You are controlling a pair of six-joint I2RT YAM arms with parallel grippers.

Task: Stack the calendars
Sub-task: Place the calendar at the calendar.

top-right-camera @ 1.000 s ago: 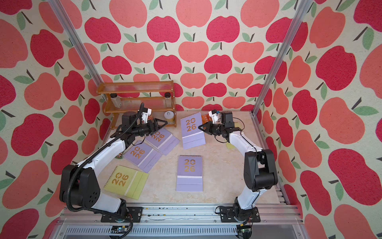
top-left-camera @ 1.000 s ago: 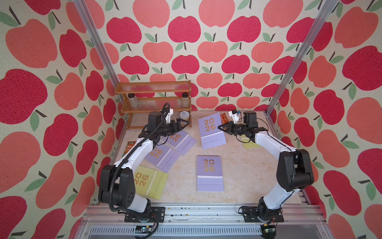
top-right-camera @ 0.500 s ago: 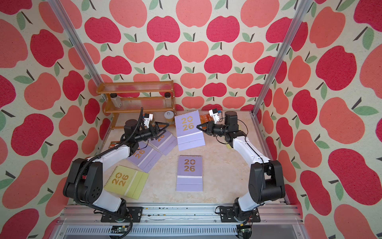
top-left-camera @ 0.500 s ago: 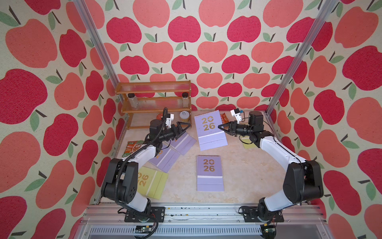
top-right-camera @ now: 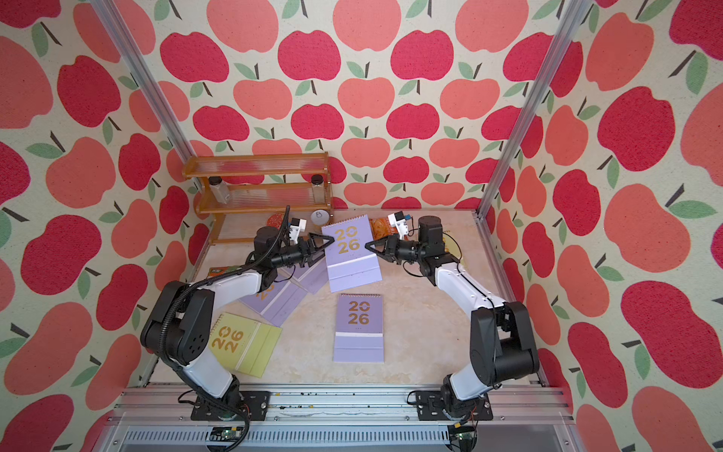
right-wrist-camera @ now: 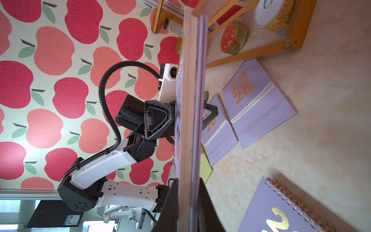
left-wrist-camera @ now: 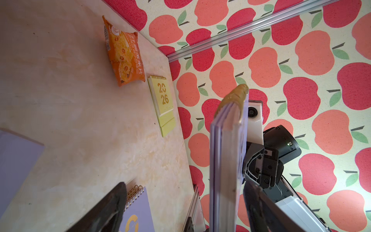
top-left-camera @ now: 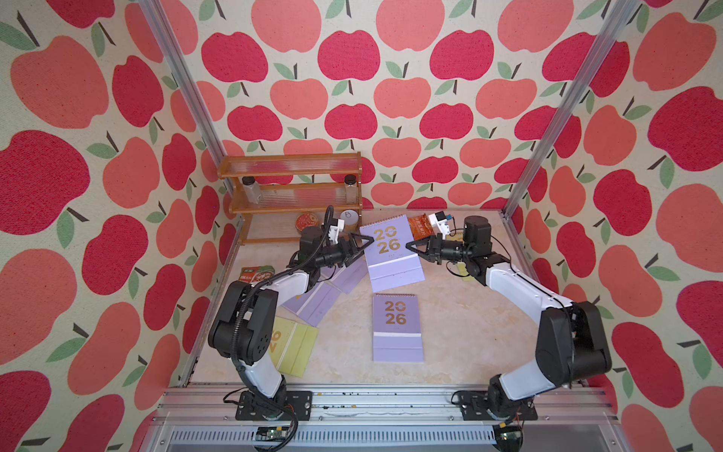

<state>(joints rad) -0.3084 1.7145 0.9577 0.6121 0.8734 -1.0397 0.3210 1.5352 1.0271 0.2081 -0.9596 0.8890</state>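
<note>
Beige marbled tabletop (top-left-camera: 481, 344) lies bare just behind the aluminium front rail (top-left-camera: 391, 397) and along our right side. We see a flat lavender spiral-bound calendar (top-left-camera: 397, 326) at centre, a yellow-green calendar (top-left-camera: 299, 346) at near left, and two overlapping lavender calendars (top-left-camera: 319, 303) under the left arm (top-left-camera: 281, 283). Farther back, a raised lavender calendar (top-left-camera: 391, 250) hangs tilted above the table. The right gripper (top-left-camera: 409, 245) pinches one edge tight, and the left gripper (top-left-camera: 367, 240) straddles the opposite edge, jaws spread wide. Beyond, an orange snack packet (top-left-camera: 418, 229), a wooden rack (top-left-camera: 289, 184) and apple-print walls (top-left-camera: 352, 58) close us in.
</note>
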